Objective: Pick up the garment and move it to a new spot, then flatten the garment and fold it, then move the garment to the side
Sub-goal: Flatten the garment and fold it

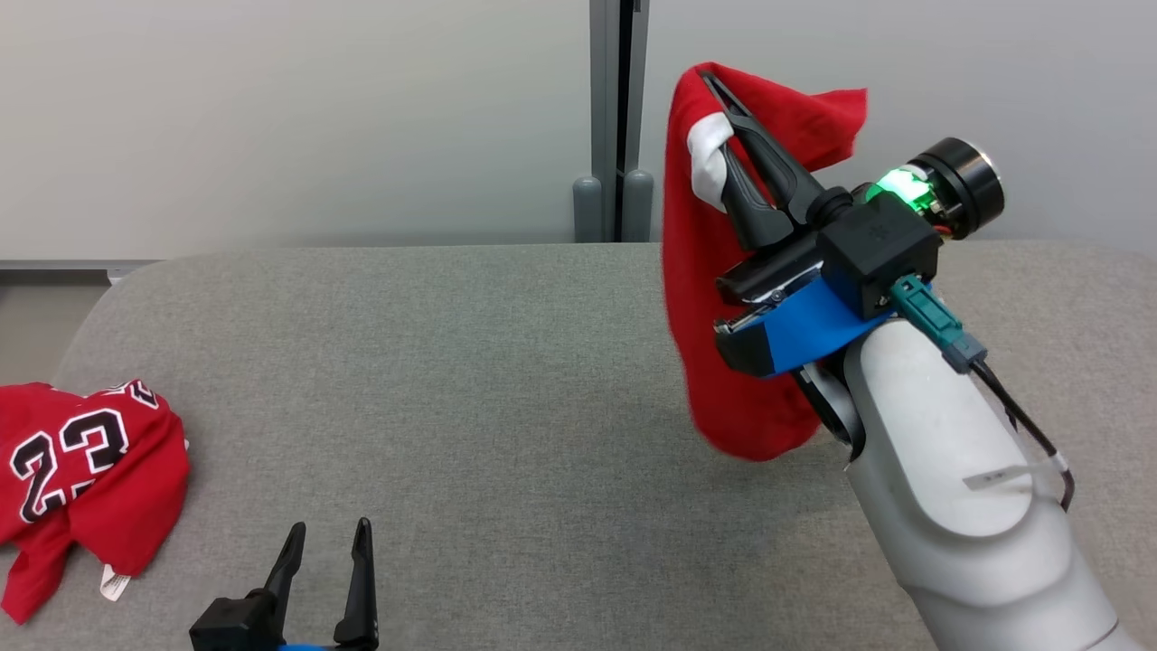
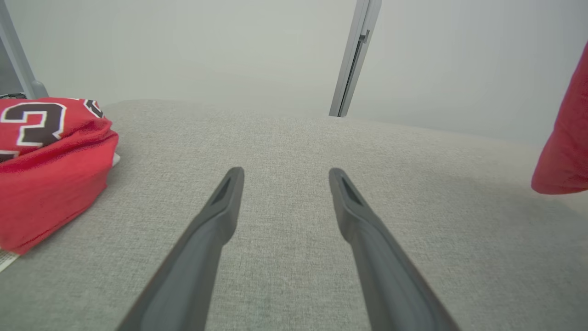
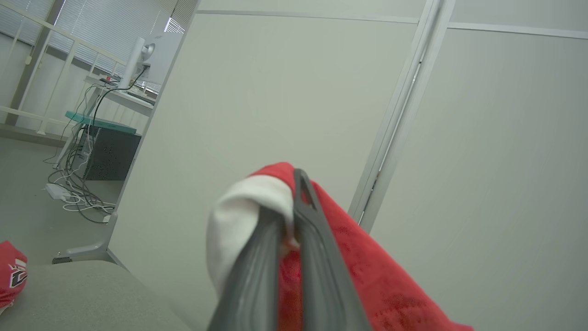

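A red garment (image 1: 714,298) with a white trim hangs in the air over the right part of the grey padded table (image 1: 470,380), its lower end just above the surface. My right gripper (image 1: 719,104) is shut on its top edge at the white trim, fingers pointing up and away. In the right wrist view the red garment (image 3: 349,257) drapes over the right gripper (image 3: 296,184). My left gripper (image 1: 327,533) stands open low over the table's front left, holding nothing. Its left wrist view shows the left gripper (image 2: 285,177) and the hanging garment (image 2: 565,147) at the far right.
A second red jersey (image 1: 86,461) with a black "23" lies crumpled at the table's left edge, just left of my left gripper (image 2: 50,156). Grey partition walls with a metal post (image 1: 619,117) stand behind the table.
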### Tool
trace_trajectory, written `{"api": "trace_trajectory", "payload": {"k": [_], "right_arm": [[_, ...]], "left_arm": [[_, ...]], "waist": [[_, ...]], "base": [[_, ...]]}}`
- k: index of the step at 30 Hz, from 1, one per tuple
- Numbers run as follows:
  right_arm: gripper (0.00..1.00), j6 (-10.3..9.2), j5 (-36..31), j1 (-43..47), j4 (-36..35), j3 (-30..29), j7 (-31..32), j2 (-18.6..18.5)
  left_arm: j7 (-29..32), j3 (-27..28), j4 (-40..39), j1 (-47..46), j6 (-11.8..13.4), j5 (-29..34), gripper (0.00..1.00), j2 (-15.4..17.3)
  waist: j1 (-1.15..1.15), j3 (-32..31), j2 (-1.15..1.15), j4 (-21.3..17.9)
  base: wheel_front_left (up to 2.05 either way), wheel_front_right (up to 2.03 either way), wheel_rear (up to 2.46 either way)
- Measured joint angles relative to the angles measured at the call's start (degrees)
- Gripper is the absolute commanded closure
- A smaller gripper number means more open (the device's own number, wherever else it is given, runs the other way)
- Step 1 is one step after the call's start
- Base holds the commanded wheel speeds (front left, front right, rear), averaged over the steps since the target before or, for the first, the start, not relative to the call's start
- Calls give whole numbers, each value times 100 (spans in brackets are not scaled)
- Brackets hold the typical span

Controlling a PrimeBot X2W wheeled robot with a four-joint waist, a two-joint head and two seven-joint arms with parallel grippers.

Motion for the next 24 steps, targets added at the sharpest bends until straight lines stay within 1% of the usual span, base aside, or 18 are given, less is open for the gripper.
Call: {"api": "trace_trajectory", "payload": {"k": [3,5,7,10,16,17,18,19,21,24], "right_arm": [[100,0,328,-187,165,129,26,16],[100,-1,427,-216,347,2,75,11],[100,0,335,-171,623,-212,205,10],[100,0,-168,176,1117,-648,441,24],[100,0,-1220,1157,2050,-1842,691,2],[67,0,-1329,1287,2139,-2045,686,8],[0,0,-1496,1391,2225,-2228,701,4],[0,0,-1634,1479,2321,-2413,756,3],[0,-1,-1715,1628,2418,-2576,637,-9],[0,-1,-1738,1677,2449,-2540,324,-1]], "left_arm": [[0,1,31,36,0,10,0,-2],[0,1,49,43,0,12,0,-2],[0,10,56,52,0,15,0,-2],[0,14,51,57,0,-13,0,21],[0,-167,-48,15,0,-116,0,119],[-1,-208,-70,-5,0,-140,0,157],[0,-243,-88,-31,0,-152,0,199],[0,-297,-105,-70,0,-188,0,238],[0,-435,-174,-130,0,-238,0,313],[0,-623,-279,-204,0,-304,0,413]], "waist": [[0,-2,0,79],[0,13,0,108],[0,44,0,109],[1,129,0,56],[1,351,0,-126],[1,388,0,-154],[1,425,1,-187],[1,457,1,-217],[1,510,0,-273],[1,566,0,-375]], "base": [[0,0,0],[0,0,0],[0,0,0],[0,0,0],[0,0,0],[0,0,0],[0,0,0],[0,0,0],[0,0,0],[0,0,0]]}}
